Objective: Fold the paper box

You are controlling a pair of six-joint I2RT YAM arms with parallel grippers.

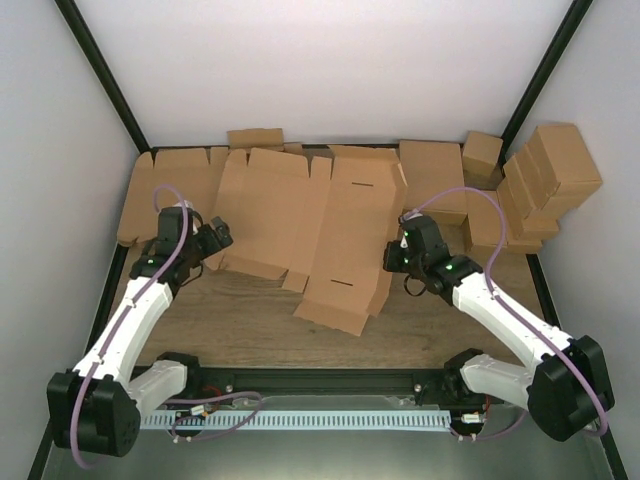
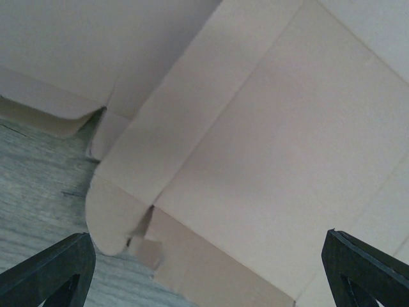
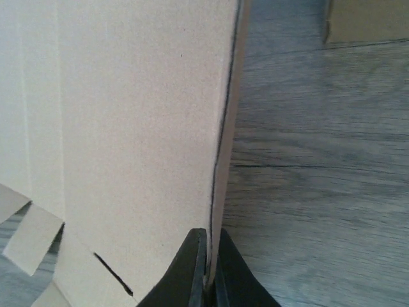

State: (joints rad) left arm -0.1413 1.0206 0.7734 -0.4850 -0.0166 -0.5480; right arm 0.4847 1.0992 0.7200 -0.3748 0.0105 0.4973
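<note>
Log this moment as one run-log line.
stage: fold starting | box: flat, unfolded, on table | right gripper: shut on box edge | left gripper: open over box, holding nothing

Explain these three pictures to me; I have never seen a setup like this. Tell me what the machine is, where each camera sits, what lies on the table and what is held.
Two white robot arms are bolted at the table's near edge. The wide picture looks down from above; the other two come from cameras on each wrist. On the wooden table lies the paper box, an unfolded cardboard sheet with flaps. A pile of flat blanks and finished boxes sit at the back. The right gripper is pinched on the sheet's edge. The left gripper is wide open over the sheet, holding nothing.
</note>
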